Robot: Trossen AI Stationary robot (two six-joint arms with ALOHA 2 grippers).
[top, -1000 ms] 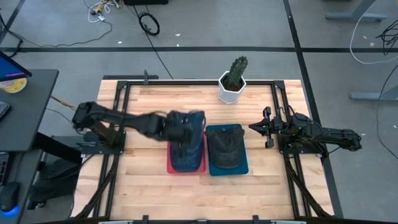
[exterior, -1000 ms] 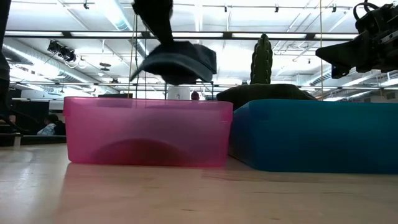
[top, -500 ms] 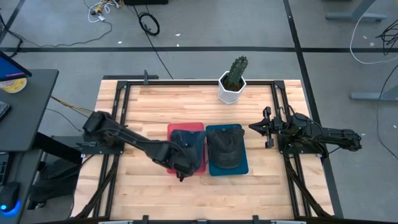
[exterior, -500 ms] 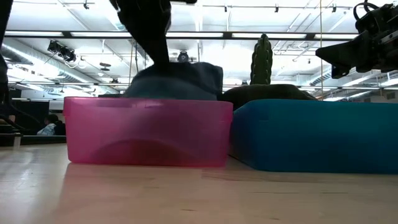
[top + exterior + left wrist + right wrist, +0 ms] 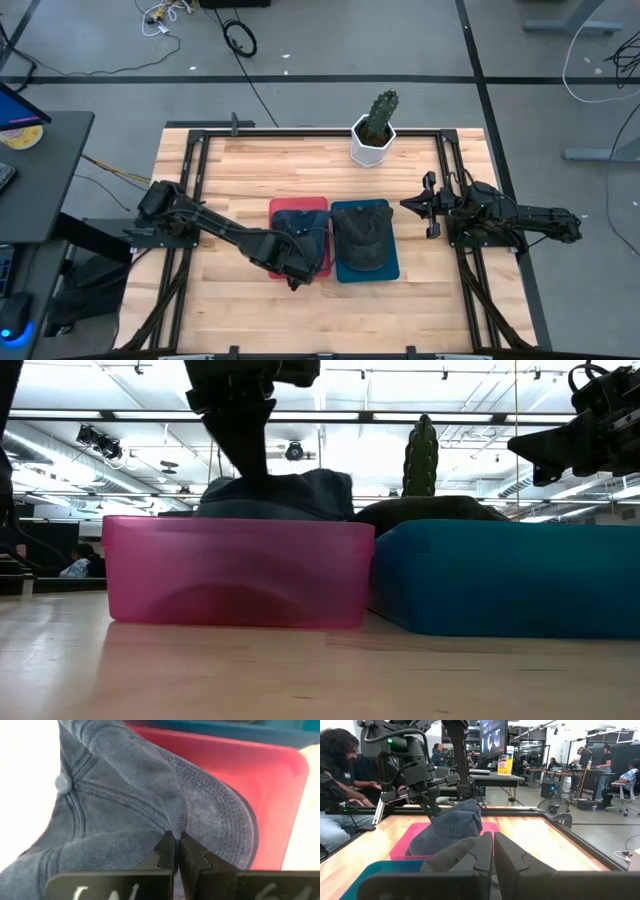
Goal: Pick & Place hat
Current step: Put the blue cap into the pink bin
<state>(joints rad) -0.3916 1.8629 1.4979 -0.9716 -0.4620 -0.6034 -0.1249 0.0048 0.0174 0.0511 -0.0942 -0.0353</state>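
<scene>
While outstretched, left end effector (image 5: 176,851) pinches blue hat (image 5: 125,805), seemingly inside pink bin (image 5: 235,570).

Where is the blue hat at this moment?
In the high view the blue hat is in the pink bin, left of the teal bin, with the left hand shut on it. The low view shows it rising above the pink rim.

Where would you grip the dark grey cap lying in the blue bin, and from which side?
The dark grey cap sits crown-up in the blue bin, domed above the rim in the low view. Probably best: come straight down and pinch a fold of crown fabric near the top. The bin walls block a sideways approach.
</scene>
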